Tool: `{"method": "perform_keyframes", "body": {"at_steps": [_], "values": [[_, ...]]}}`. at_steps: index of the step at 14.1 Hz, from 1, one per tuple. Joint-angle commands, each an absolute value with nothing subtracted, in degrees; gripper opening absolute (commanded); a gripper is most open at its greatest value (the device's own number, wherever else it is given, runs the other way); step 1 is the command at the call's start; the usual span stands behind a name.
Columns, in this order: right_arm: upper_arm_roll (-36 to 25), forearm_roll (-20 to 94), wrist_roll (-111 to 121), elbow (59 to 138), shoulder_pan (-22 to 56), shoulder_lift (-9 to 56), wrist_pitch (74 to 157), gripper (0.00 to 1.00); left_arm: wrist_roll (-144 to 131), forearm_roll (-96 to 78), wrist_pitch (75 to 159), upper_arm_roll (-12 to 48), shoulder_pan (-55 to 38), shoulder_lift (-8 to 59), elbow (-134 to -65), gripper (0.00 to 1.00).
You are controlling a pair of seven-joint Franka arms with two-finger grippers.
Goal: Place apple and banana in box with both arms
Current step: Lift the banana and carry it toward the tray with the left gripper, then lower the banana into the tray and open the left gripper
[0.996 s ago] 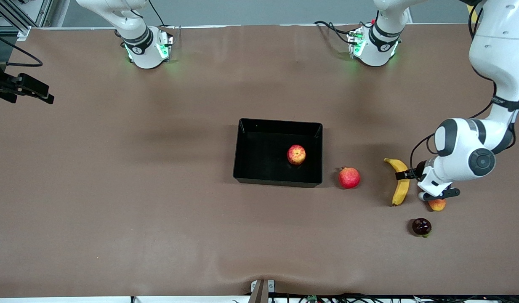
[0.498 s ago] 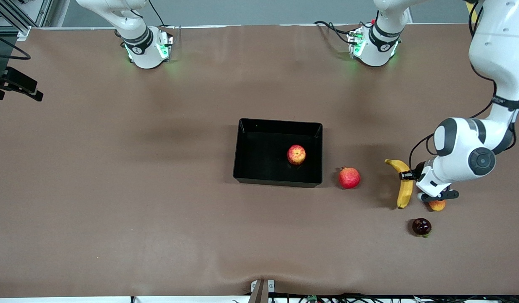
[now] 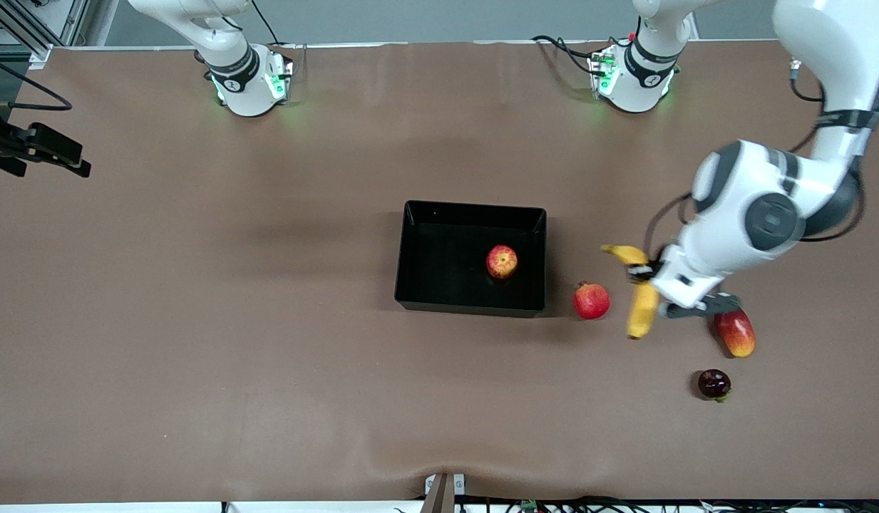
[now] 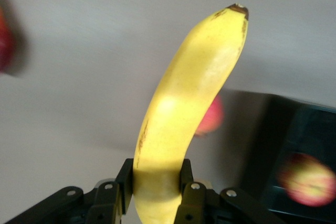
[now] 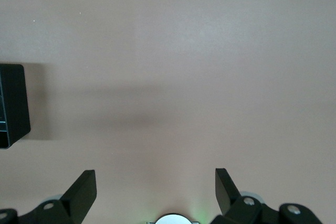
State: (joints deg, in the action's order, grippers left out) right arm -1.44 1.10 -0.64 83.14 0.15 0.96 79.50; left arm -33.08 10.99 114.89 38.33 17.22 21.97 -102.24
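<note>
My left gripper [image 3: 644, 275] is shut on the yellow banana [image 3: 640, 305] and holds it in the air over the table beside the pomegranate, toward the left arm's end from the box. In the left wrist view the banana [image 4: 184, 108] sticks out from between the fingers [image 4: 124, 182] of that gripper [image 4: 156, 179]. The black box [image 3: 410, 285] sits mid-table with the apple [image 3: 502, 261] inside it; both also show in the left wrist view, the box [image 4: 299, 129] and the apple [image 4: 307, 183]. My right gripper [image 5: 156, 187] is open and empty, waiting high over the table at the right arm's end.
A red pomegranate [image 3: 591, 301] lies just beside the box toward the left arm's end. A red-and-yellow mango [image 3: 736, 333] and a dark round fruit [image 3: 714, 383] lie under and nearer the camera than the left arm's hand.
My left gripper has lifted the banana off the table and carried it toward the box. The mango under the hand is now uncovered. The right arm has barely moved.
</note>
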Motion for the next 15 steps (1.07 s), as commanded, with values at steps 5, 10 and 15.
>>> {"method": "perform_keyframes", "body": {"at_steps": [5, 10, 15], "values": [[-1.58, 0.97, -1.23, 81.04, 0.26, 1.58, 79.01, 1.0, -50.53, 12.13, 114.34, 39.11, -1.65, 31.09, -92.57, 0.0], [-1.49, 1.23, -1.23, 81.04, 0.26, 1.76, 79.01, 1.0, -52.11, 12.04, 117.5, 32.11, -14.29, 38.4, -87.2, 0.0], [-1.41, 1.14, -0.79, 81.12, 0.97, 2.9, 79.01, 1.0, -56.6, 11.87, 125.23, 19.88, -29.34, 43.67, -84.9, 0.0]]}}
